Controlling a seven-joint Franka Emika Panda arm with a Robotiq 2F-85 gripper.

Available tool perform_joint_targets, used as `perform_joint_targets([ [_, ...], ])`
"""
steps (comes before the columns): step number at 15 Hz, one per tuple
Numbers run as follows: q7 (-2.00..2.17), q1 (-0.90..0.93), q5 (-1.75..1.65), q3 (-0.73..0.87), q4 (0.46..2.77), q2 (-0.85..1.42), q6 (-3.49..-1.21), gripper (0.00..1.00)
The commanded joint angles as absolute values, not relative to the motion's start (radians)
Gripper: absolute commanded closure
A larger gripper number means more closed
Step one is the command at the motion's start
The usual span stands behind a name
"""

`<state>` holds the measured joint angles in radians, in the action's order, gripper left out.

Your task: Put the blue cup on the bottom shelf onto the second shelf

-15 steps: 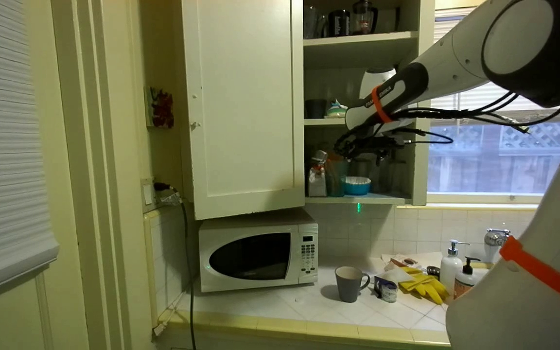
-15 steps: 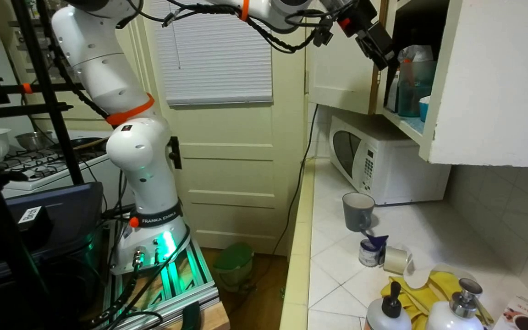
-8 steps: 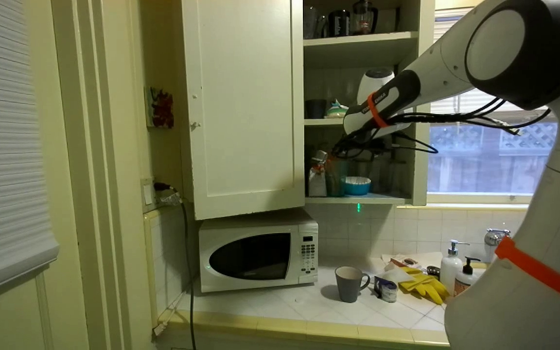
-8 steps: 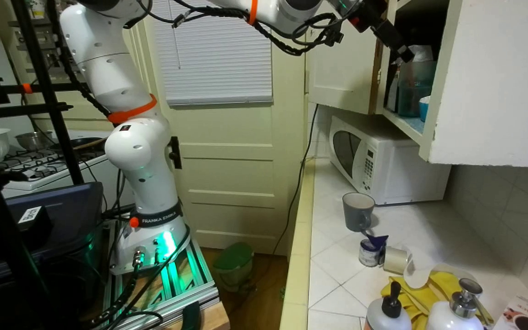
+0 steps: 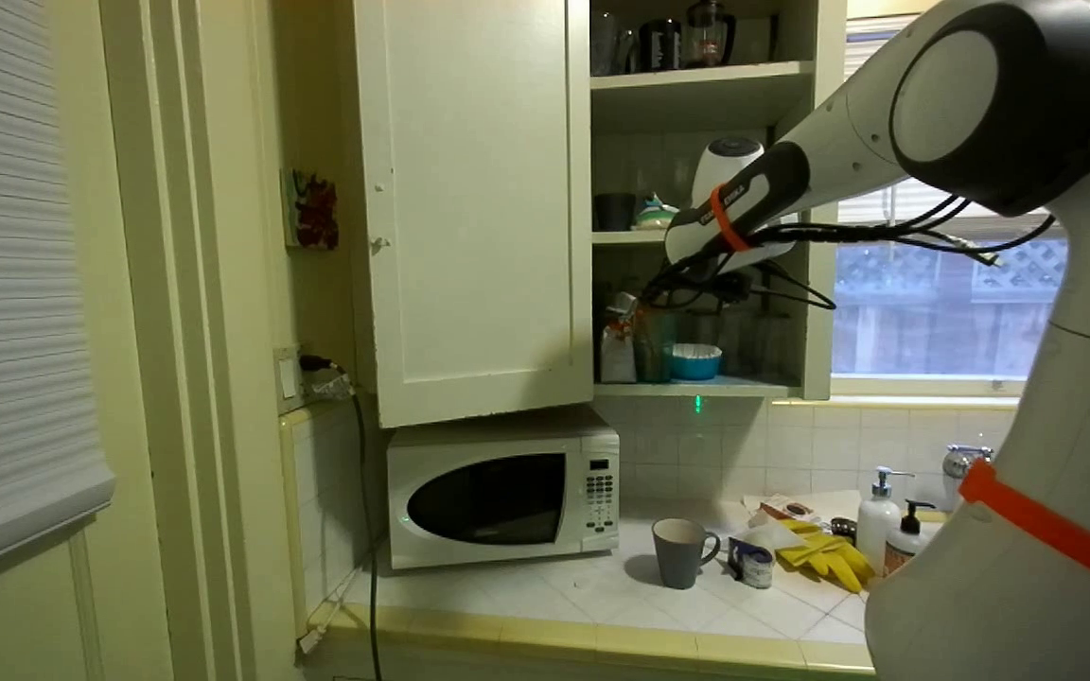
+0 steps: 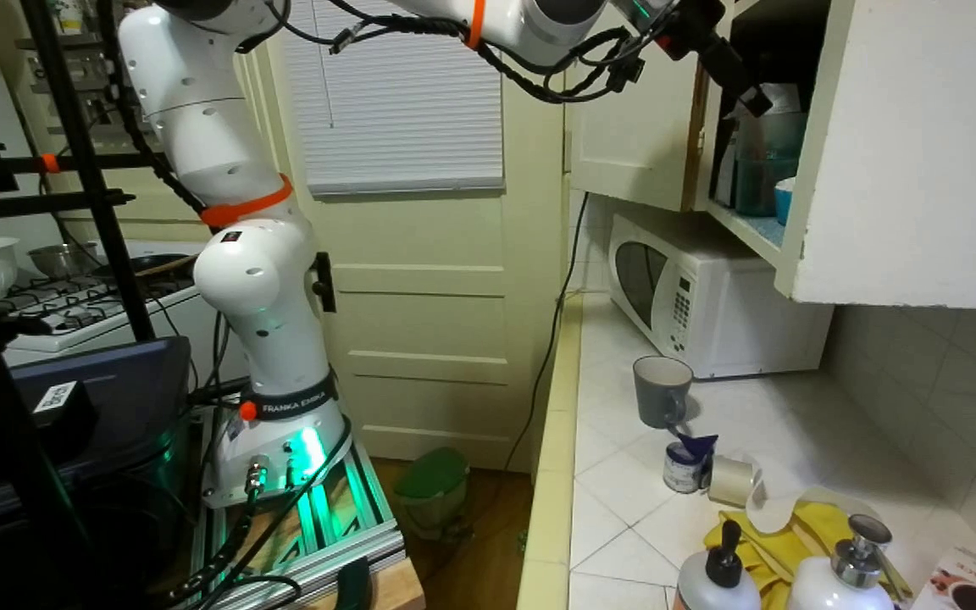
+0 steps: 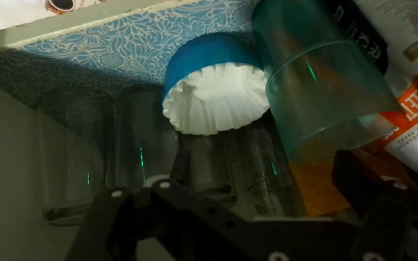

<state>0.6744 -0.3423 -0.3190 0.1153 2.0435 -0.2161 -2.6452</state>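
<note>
The blue cup (image 7: 209, 54) is short and round, with white fluted paper inside. It stands on the bottom shelf (image 7: 96, 47), lined with blue patterned paper. It also shows in both exterior views (image 5: 696, 364) (image 6: 784, 202), partly hidden by the cupboard side in one. The second shelf (image 5: 628, 238) is the white board one tier above, partly hidden behind the arm. My gripper (image 7: 261, 166) is open and empty, its two black fingers wide apart. In an exterior view the gripper (image 6: 753, 103) reaches into the cupboard's lower bay, above the height of the blue cup.
A teal translucent tumbler (image 7: 325, 87) stands against the cup, with an orange-and-white bag (image 7: 412, 119) beyond. Several clear glasses (image 7: 143, 134) stand behind the cup. The second shelf holds a dark cup (image 5: 614, 212) and a green-and-white item (image 5: 656, 214). The cupboard door (image 5: 479, 208) stands open.
My gripper has moved deeper into the cupboard's lower bay, toward the tumbler and cup. The forearm has shifted left and slightly down in an exterior view. The cup has not moved.
</note>
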Motion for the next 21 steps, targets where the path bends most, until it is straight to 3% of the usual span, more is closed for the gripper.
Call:
perform_joint_targets([
  [1,0.706,-0.338,-0.298,0.117,2.016,-0.175,-2.682,0.00],
  [6,0.692,-0.318,-0.272,0.125,1.994,-0.140,-2.673,0.02],
  [8,0.693,-0.313,-0.268,0.126,1.988,-0.128,-2.674,0.27],
  [9,0.690,-0.309,-0.258,0.128,1.984,-0.122,-2.672,0.30],
  [15,0.693,-0.299,-0.245,0.136,1.965,-0.097,-2.673,0.79],
  [18,0.688,-0.293,-0.238,0.140,1.955,-0.092,-2.667,0.99],
  [21,0.699,-0.308,-0.247,0.128,1.952,-0.092,-2.660,0.98],
])
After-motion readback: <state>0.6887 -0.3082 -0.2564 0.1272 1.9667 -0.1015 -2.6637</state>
